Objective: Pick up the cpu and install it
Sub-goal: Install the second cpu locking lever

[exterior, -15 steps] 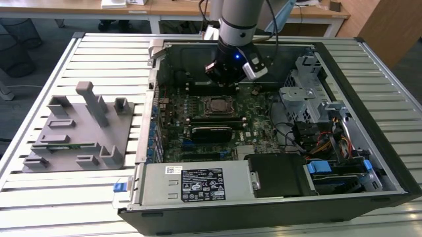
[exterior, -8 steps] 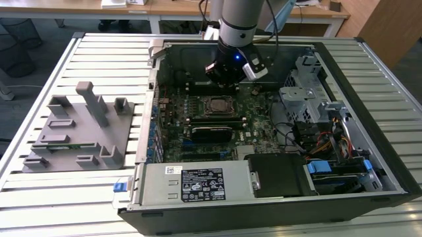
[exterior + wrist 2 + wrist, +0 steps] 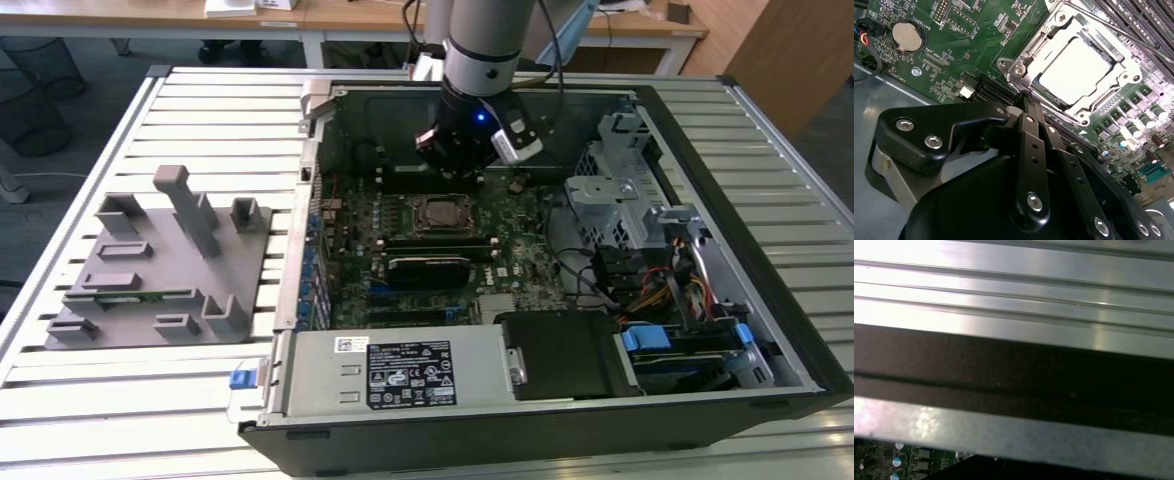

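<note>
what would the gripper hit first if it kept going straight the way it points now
Probably the cpu sitting in its socket frame on the motherboard. The gripper aims at the socket's near edge, so the frame could come first; depth is unclear.

The arm (image 3: 483, 40) reaches straight down, wrist near vertical. The gripper (image 3: 454, 158) hangs low at its end, black linkage (image 3: 1029, 150) folded close together.
</note>
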{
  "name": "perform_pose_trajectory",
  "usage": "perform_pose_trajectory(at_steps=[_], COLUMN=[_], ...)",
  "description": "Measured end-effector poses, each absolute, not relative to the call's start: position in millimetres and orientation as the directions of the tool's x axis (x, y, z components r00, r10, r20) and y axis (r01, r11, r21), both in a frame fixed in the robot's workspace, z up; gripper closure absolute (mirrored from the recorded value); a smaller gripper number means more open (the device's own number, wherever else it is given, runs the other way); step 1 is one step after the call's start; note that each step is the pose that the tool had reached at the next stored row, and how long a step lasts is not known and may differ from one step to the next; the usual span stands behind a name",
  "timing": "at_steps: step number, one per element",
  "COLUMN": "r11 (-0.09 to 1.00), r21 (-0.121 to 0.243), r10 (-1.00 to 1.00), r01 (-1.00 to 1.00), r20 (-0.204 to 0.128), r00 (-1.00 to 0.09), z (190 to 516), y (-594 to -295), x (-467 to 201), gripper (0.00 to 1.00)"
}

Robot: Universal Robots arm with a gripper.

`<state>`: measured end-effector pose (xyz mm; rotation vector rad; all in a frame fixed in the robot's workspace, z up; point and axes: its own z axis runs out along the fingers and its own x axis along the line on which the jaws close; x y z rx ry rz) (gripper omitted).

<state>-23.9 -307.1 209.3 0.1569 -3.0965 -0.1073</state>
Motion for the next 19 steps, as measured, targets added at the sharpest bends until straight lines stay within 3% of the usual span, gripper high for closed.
perform_pose_trajectory(at_steps=[19], r11=[0.992], r21=[0.071], r10=[-0.102], r01=[-0.099], r20=[0.036], r00=[-0.994], z=[209], y=[-323], x=[-24], gripper=[0.89])
